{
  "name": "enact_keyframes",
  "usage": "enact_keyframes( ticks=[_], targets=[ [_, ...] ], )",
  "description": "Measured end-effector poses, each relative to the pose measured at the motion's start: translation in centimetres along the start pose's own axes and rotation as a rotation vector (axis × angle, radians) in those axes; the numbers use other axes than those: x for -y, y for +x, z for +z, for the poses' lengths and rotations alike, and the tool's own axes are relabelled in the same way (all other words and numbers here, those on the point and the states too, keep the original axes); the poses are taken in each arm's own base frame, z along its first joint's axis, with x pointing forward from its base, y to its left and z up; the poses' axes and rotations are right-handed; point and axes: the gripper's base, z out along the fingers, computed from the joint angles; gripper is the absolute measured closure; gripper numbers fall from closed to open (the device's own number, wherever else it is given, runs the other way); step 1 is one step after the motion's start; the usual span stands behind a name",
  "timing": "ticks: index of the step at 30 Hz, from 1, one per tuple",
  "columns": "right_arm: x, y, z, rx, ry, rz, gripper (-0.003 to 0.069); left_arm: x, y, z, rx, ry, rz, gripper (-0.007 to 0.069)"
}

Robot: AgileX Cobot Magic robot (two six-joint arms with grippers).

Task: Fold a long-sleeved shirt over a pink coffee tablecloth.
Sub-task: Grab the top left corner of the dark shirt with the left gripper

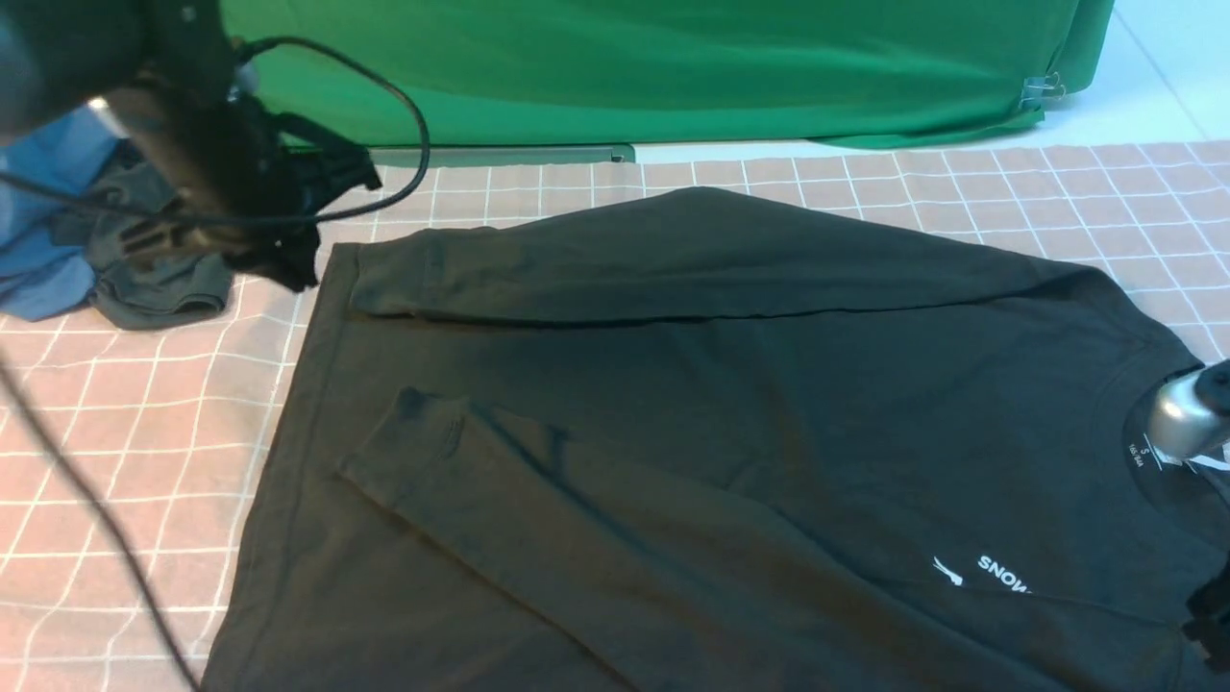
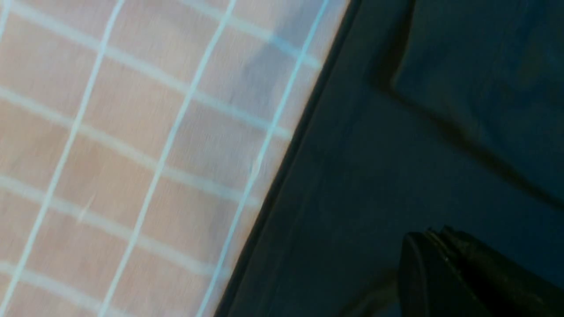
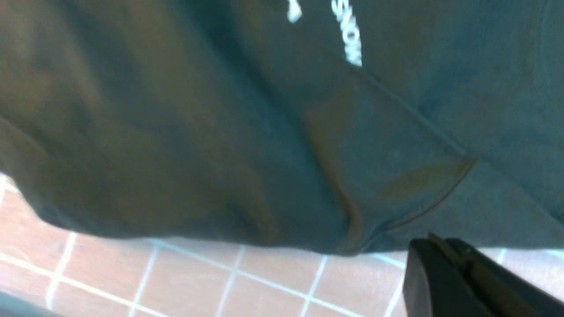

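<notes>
The black long-sleeved shirt (image 1: 730, 404) lies spread on the pink coffee tablecloth (image 1: 115, 432), collar to the right and hem to the left. Both sleeves are folded across its body, and the white print (image 1: 999, 575) shows near the front right. My left gripper (image 2: 434, 235) hovers at the far left corner of the hem (image 1: 332, 252), jaws pressed together with nothing between them. In the right wrist view my right gripper (image 3: 434, 241) is shut and empty over the tablecloth (image 3: 198, 273), just beside the shirt's edge (image 3: 308, 211).
A plain green cloth (image 1: 673, 67) hangs along the back. A blue garment (image 1: 43, 259) and a smaller dark grey-green garment (image 1: 163, 288) are heaped at the far left, under my left arm. A black cable (image 1: 413, 125) loops off that arm.
</notes>
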Motion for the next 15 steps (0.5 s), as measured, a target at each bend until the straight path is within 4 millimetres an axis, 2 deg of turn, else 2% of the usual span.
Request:
enact_keyframes(
  ticks=[3,4,6,7,12,15],
  targets=[
    [-0.2,0.1,-0.3,0.021,-0.016,0.011,0.0623,0.7,-1.6,2.6,0.001,0.0,-0.009,0.0505],
    [-0.2,0.1,-0.3,0.021,-0.016,0.012,0.0623,0.7,-1.8,2.7,0.006,0.003,-0.011,0.0498],
    [-0.2,0.1,-0.3,0.022,-0.017,0.015,0.0623,1.1,-2.3,4.5,-0.001,0.002,0.0,0.0431],
    [-0.2,0.1,-0.3,0.024,-0.018,0.015,0.0623,1.4,-2.6,5.8,0.0,0.005,0.015,0.037],
    [-0.2,0.0,-0.3,0.03,-0.018,0.016,0.0623,1.8,-2.8,8.9,0.015,0.018,0.035,0.0214],
    [-0.2,-0.1,-0.3,0.036,-0.017,0.016,0.0623,1.9,-2.7,10.1,0.009,0.017,0.04,0.0174]
  ],
)
